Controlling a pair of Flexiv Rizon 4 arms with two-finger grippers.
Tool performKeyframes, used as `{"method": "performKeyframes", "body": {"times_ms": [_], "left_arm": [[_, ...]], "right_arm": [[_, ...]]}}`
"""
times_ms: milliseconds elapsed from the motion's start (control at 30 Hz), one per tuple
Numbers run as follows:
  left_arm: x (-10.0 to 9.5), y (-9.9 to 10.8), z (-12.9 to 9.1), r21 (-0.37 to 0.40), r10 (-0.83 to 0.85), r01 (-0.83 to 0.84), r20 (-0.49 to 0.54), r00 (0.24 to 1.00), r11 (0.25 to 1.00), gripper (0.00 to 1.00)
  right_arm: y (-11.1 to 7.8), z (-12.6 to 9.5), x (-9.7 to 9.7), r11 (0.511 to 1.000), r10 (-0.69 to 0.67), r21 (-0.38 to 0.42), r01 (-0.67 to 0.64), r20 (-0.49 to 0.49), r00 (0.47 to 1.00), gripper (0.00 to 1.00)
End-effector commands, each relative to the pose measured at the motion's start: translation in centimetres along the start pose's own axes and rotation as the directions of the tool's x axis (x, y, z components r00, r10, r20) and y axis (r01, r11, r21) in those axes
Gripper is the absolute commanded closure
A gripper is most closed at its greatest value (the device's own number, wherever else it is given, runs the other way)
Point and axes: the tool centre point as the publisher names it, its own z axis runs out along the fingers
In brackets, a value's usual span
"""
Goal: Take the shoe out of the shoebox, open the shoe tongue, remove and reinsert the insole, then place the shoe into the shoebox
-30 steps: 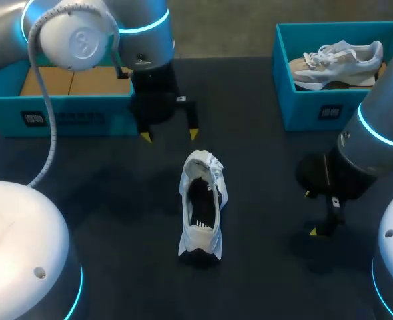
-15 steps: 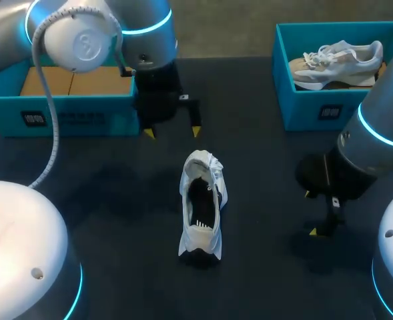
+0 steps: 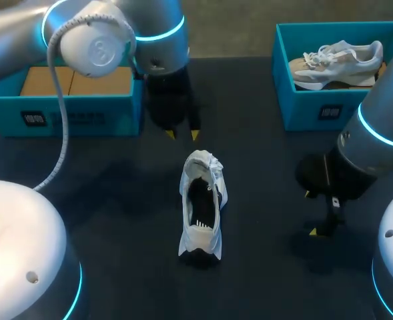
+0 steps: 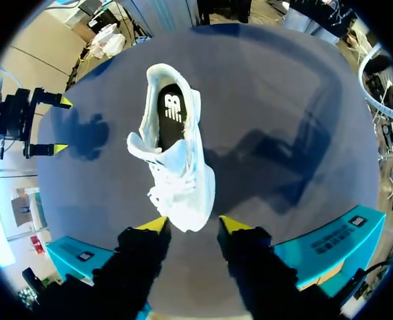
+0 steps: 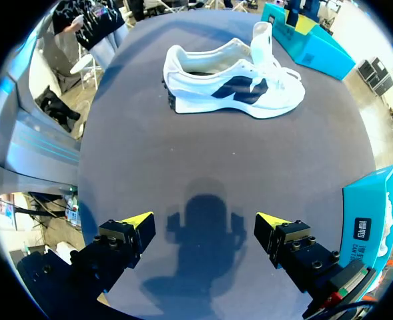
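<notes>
At near right, no change for the right gripper: spread wide over bare table, nothing held, same spot as a second ago. Mid-table, likewise unmoved, the white shoe: out of its box, upright on its sole, heel near and toe far, tongue standing up, dark insole visible inside the opening. Just beyond the toe, the news: left gripper drawn in from a wide spread to a narrow gap within the last second, empty, clear of the shoe, and shifted slightly rightward into line with it. Judged a set-up for pinching something thin, likely the tongue or the insole's edge. Removal and reinsertion of the insole apparently not yet begun, though impossible to confirm from here. At far left, the teal shoebox, only brown lining showing, open for the return. At far right, a second teal box with another sneaker inside.
</notes>
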Motion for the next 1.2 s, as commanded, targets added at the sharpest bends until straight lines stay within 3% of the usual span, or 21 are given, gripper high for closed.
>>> {"method": "performKeyframes", "body": {"times_ms": [33,433,700,833,967,1200], "left_arm": [[-0.9,-0.5,0.7,-0.007,0.007,-0.007,-0.001,1.000,1.000,0.60],[-1.7,-1.8,3.0,0.013,-0.002,0.001,0.034,0.999,1.000,0.59],[-3.3,-2.8,3.2,0.027,0.012,-0.013,0.050,0.999,1.000,0.69],[-3.3,-3.1,3.4,0.038,0.012,-0.014,0.057,0.998,0.999,0.70],[-2.7,-3.8,3.5,0.057,-0.010,0.006,0.072,0.997,0.998,0.78],[-2.2,-5.6,4.4,0.065,-0.006,0.002,0.061,0.998,0.998,0.78]], "right_arm": [[-0.1,0.0,0.2,1.000,0.000,-0.001,0.000,0.003,1.000,0.00],[-0.1,0.0,0.2,1.000,0.000,-0.001,0.000,0.003,1.000,0.00],[-0.1,0.0,0.2,1.000,0.000,-0.001,0.000,0.003,1.000,0.00],[-0.1,0.0,0.2,1.000,0.000,-0.001,0.000,0.003,1.000,0.00],[-0.1,0.0,0.2,1.000,0.000,-0.001,0.000,0.003,1.000,0.00],[-0.1,0.0,0.2,1.000,0.000,-0.001,0.000,0.003,1.000,0.00]]}}
